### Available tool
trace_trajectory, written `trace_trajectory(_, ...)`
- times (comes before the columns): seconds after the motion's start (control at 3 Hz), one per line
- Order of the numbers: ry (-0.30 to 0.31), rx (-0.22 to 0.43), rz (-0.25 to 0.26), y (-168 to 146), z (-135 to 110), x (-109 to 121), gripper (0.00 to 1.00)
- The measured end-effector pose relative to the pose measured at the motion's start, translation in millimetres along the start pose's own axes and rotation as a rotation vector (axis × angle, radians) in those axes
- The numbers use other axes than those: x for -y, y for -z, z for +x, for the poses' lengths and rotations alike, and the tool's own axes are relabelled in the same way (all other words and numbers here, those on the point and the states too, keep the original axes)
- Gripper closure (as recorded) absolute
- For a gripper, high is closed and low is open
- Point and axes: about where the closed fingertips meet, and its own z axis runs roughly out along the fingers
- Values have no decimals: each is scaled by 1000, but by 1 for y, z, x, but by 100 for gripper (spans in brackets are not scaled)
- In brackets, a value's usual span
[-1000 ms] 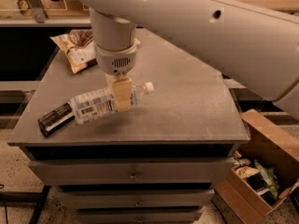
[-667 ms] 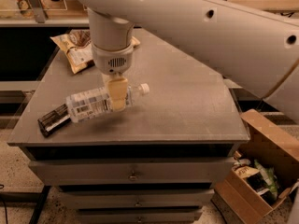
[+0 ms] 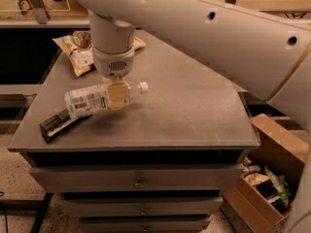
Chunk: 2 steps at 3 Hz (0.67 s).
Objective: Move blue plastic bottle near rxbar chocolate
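Robot arm (image 3: 218, 28) reaching down from the upper right over a grey worktop (image 3: 194, 110). Its gripper (image 3: 116, 95), towards the left edge, is opening at the middle of a clear bottle (image 3: 85, 101). The bottle lies sideways, white cap pointing right. Its base end is just beside a dark chocolate bar (image 3: 56, 126) near the front-left corner; whether they touch is unclear. A tan snack bag (image 3: 77, 55) lies at the back-left corner.

Bottle (image 3: 85, 101) middle behind gripper (image 3: 116, 97) jaws
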Motion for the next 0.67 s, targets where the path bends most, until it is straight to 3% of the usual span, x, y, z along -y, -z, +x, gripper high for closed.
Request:
trace_trajectory(0.33,1,1,4,0,-1,0,0)
trace_trajectory(0.67,16,20,37,-11,2,-3,0)
